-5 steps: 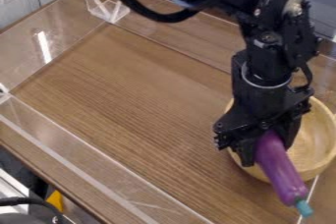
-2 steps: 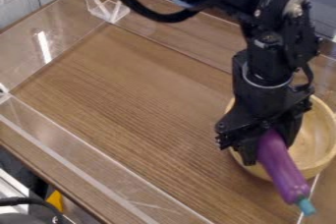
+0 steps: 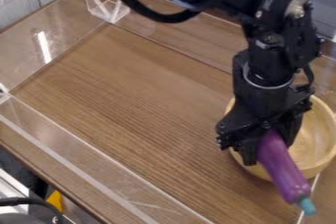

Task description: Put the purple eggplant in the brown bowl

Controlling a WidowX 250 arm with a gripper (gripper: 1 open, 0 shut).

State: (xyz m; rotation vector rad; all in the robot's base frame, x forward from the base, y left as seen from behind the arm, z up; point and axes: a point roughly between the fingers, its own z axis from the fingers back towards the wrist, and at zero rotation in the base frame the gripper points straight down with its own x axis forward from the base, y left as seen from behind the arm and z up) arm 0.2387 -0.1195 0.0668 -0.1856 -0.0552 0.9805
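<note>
Gripper [image 3: 261, 140] clamped on the purple eggplant [image 3: 281, 170], unchanged from 1 second earlier. The eggplant hangs tilted across the near rim of the brown bowl [image 3: 312, 135], teal stem outside over the bench [image 3: 118, 110]; release is not yet made.

End effector [image 3: 258, 145] grips purple eggplant [image 3: 281, 170] over brown bowl [image 3: 312, 140].

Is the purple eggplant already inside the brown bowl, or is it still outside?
Still outside. The gripper, shut on the purple eggplant, holds its upper end over the brown bowl; its teal tip hangs past the near rim.
</note>
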